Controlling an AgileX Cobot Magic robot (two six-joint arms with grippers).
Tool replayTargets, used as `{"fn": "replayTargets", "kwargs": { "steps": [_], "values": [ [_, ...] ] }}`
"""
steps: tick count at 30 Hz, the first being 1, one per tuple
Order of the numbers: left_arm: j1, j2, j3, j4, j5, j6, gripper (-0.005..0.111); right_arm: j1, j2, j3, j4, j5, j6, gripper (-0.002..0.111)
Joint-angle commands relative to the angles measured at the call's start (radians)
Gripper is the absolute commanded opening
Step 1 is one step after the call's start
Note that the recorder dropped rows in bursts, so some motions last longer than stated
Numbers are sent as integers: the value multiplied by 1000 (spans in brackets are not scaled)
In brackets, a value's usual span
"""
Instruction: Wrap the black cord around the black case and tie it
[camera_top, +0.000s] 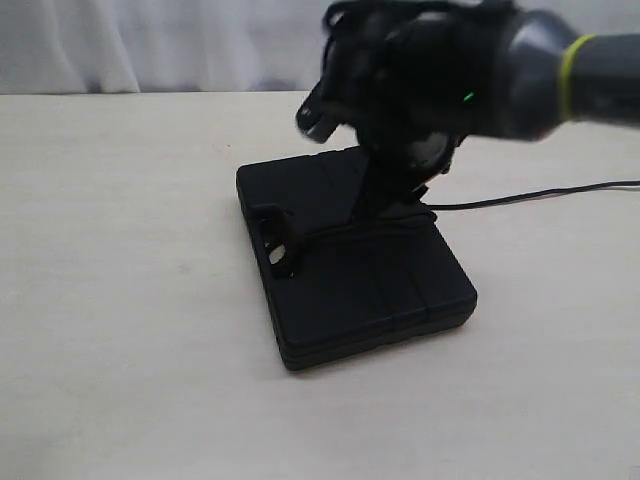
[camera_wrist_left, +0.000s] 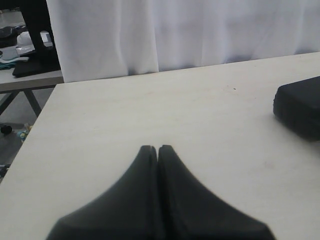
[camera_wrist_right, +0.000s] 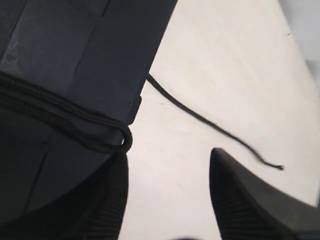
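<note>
Black braided cord (camera_wrist_right: 60, 112) lies doubled across the matte black plastic case (camera_top: 360, 270) on the pale table (camera_top: 120, 300), tail trailing loose, so the right gripper (camera_wrist_right: 167, 167), spread and empty at the case's edge, should pinch that tail and pull snug; the left gripper (camera_wrist_left: 158, 150) sits clenched.

black case (camera_top: 370, 290): matt plastic | black cord (camera_wrist_right: 65, 114): braided | table (camera_top: 120, 300): smooth, matt

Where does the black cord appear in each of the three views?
Exterior view: the black cord crosses the black case and trails right over the table.
Left wrist view: not in it.
Right wrist view: its strands cross the case, bending at its edge.
Shared landmark: the case, in all three.
</note>
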Motion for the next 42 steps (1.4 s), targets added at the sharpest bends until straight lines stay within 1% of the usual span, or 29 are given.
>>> {"fn": "replayTargets", "kwargs": {
  "steps": [1,6,7,10,14,16,19,21,24,27,31,37,42],
  "values": [
    [2,-2,3,-3,-4,-3,0,-161,-123,5,270,-81,-31,47],
    [2,-2,3,-3,-4,-3,0,-365,-192,10,518,-84,-156,47],
    [2,-2,3,-3,-4,-3,0,-401,-201,16,554,-86,-164,47],
    [2,-2,3,-3,-4,-3,0,-558,-208,69,647,-139,-164,47],
    [2,-2,3,-3,-4,-3,0,-746,-208,207,842,-340,-164,47],
    [2,-2,3,-3,-4,-3,0,-845,-205,297,979,-489,-164,47],
    [2,-2,3,-3,-4,-3,0,-926,-175,396,1144,-679,-170,47],
    [2,-2,3,-3,-4,-3,0,-947,-131,401,1225,-730,-222,47],
    [2,-2,3,-1,-4,-3,0,-952,-40,354,1324,-751,-341,47],
    [2,-2,3,-1,-4,-3,0,-952,63,276,1381,-725,-348,47],
    [2,-2,3,-1,-4,-3,0,-952,187,168,1390,-717,-348,47],
    [2,-2,3,-1,-4,-3,0,-952,298,84,1421,-778,-346,47],
    [2,-2,3,-1,-4,-3,0,-950,375,18,1438,-757,-350,47]
  ]
}}
